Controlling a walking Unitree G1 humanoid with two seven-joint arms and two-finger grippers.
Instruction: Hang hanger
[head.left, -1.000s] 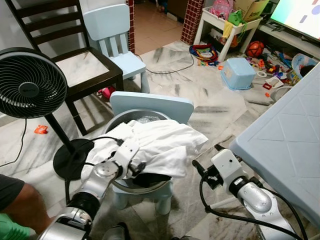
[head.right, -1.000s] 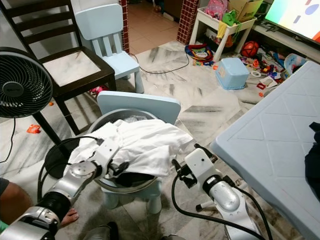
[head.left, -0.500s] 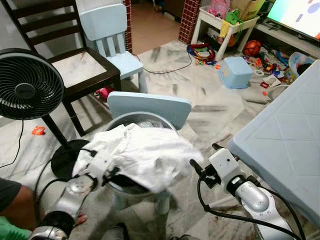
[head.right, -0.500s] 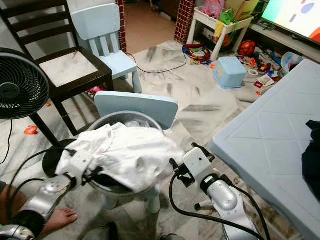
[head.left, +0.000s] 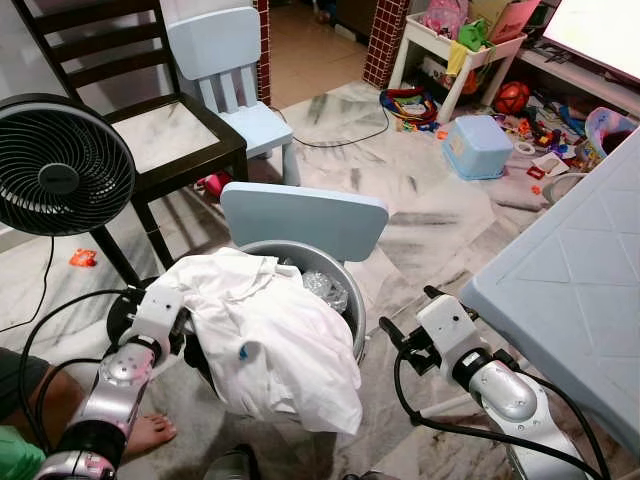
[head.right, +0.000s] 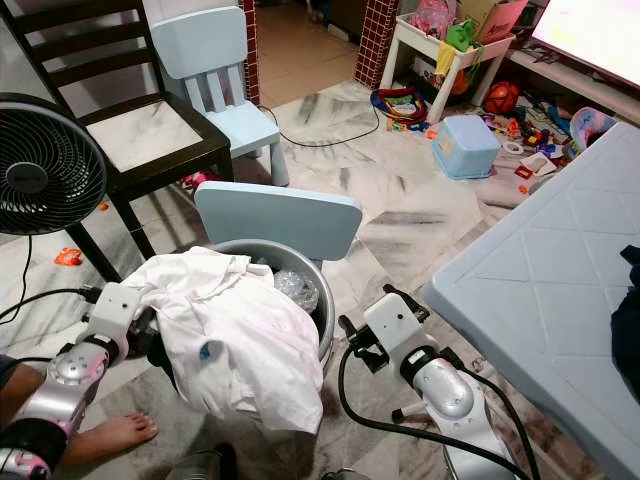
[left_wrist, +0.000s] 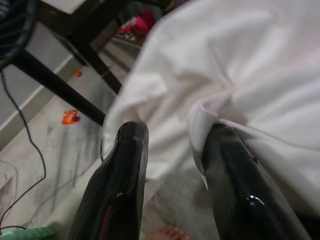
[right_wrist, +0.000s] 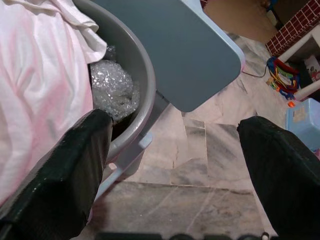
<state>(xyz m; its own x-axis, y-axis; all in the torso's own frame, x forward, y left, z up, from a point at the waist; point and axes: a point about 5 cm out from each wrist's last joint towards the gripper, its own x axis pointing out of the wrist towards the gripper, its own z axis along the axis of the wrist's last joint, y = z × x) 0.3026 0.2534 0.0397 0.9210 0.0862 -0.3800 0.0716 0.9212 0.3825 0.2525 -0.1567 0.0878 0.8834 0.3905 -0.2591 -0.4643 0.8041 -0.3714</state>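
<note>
Since a second ago our left gripper (left_wrist: 177, 142) has drawn back from the middle of the basin toward eight o'clock, dragging the white shirt (head.left: 265, 340) with it; the cloth, which had covered the grey basin (head.left: 345, 300), now hangs over its near rim and bares the crinkled plastic (head.left: 322, 288) inside. From the left wrist view its fingers (left_wrist: 227, 165) stand slightly parted with a fold of shirt against the right one; none is gripped between them. Our right gripper (right_wrist: 172, 150) waits at four o'clock of the basin, spread wide and holding nothing. We see no hanger anywhere, so we judge the hanging hardly begun: the shirt is only being pulled free.
</note>
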